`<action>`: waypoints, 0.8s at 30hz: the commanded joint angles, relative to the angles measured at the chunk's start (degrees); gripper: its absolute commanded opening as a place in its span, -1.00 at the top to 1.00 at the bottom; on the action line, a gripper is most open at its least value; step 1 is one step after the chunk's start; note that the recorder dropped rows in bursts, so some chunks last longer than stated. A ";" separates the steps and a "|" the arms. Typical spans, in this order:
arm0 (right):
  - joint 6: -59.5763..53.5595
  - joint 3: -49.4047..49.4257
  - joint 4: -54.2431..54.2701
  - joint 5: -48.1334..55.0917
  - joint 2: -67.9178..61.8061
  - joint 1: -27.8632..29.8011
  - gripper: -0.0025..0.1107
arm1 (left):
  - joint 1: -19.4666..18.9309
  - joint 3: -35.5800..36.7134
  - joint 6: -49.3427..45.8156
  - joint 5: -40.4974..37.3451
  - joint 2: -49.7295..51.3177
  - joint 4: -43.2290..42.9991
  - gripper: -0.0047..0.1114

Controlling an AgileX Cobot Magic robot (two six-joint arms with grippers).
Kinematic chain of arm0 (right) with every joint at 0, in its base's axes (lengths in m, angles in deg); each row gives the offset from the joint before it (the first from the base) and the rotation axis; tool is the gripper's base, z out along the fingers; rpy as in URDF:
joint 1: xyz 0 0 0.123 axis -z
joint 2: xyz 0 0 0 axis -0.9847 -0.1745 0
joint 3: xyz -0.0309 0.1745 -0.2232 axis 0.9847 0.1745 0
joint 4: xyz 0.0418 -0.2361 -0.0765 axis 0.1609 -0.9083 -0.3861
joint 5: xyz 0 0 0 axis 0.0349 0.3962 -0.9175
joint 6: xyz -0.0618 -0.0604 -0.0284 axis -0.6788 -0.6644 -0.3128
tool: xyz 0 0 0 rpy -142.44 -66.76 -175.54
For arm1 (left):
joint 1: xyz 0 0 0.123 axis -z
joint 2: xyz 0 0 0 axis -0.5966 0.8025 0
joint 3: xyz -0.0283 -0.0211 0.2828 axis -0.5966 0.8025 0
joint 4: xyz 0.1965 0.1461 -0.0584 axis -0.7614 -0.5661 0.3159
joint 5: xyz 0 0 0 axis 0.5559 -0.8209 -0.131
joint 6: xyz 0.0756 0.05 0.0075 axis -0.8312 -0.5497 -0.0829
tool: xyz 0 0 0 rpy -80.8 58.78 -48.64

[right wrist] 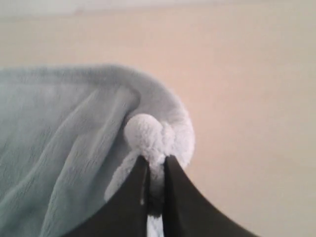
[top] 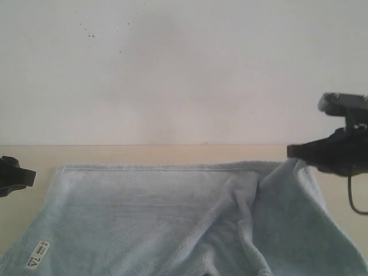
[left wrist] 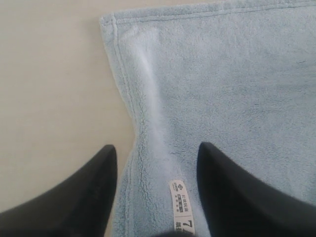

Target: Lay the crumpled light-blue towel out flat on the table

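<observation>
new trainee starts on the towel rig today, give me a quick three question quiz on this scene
1. True or false: the right fingers are pinched shut on a bunched corner of the towel.
2. Pick one. The white label sits: A) at the towel corner by the open left fingers; B) between the right fingers; C) on the bare table.
3. In the exterior view, which side of the towel shows folds?

Key: 1 true; 2 A; 3 the right side, by the right fingers.
</observation>
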 commanded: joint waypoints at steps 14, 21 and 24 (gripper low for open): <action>20.94 -34.96 -29.32 17.84 -22.04 15.64 0.06 | -0.03 0.31 -0.28 0.61 -0.29 0.70 0.10; 37.92 -39.82 -53.38 27.07 -20.46 15.94 0.20 | -0.03 0.31 -0.28 0.65 -0.29 1.14 0.10; 37.40 -38.32 -53.68 32.27 -18.25 16.90 0.51 | -0.03 0.31 -0.28 0.65 -0.29 1.74 0.10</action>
